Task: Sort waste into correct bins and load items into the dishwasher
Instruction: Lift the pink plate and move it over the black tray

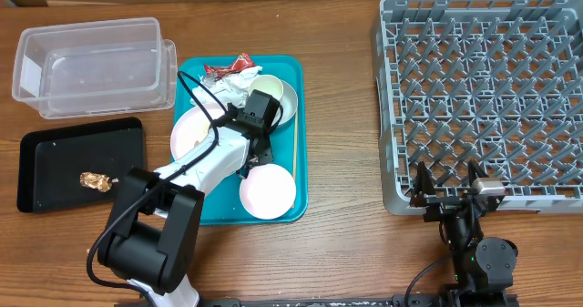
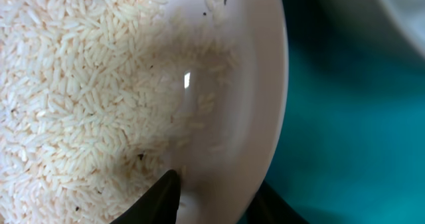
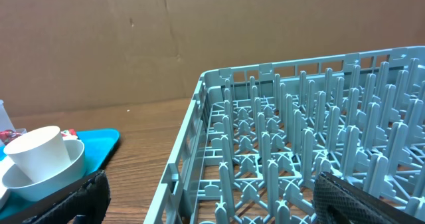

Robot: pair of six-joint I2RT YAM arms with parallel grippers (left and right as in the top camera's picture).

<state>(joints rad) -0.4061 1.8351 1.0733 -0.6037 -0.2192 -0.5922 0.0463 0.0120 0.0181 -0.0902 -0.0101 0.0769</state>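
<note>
Wooden table [image 1: 346,252] below both arms, cardboard wall behind. Grey rack [image 1: 483,97] directly ahead of the right gripper [image 1: 446,196], with no dish in it yet; jaws of that gripper spread wide, holding nothing, raised at the near edge. Teal tray [image 1: 189,79] under the left gripper [image 2: 216,201], crowded with dishes, napkins [image 1: 235,86] and a red wrapper [image 1: 228,67]. Clear tub [image 1: 91,61] and black tray [image 1: 55,161] well apart from that gripper, to its left across bare table. Smaller still, the plate [image 2: 232,84] right at the fingertips: one finger [image 2: 166,194] inside the rim, the other outside, not yet closed on the rim as a pinch, judging from so close a view. Rice [image 2: 73,84] heaped loose on the plate, just beyond the inner finger, reaching nearly to the rim.

Likely to go wrong from here: slipping out of such a thin pinch on a smooth edge; spilling grains over tray and table on the way to a bin, if lifted even a little tilted; knocking the neighbour dishes while rising, because of the crowding. Better to lift slowly and to keep level all the way.
</note>
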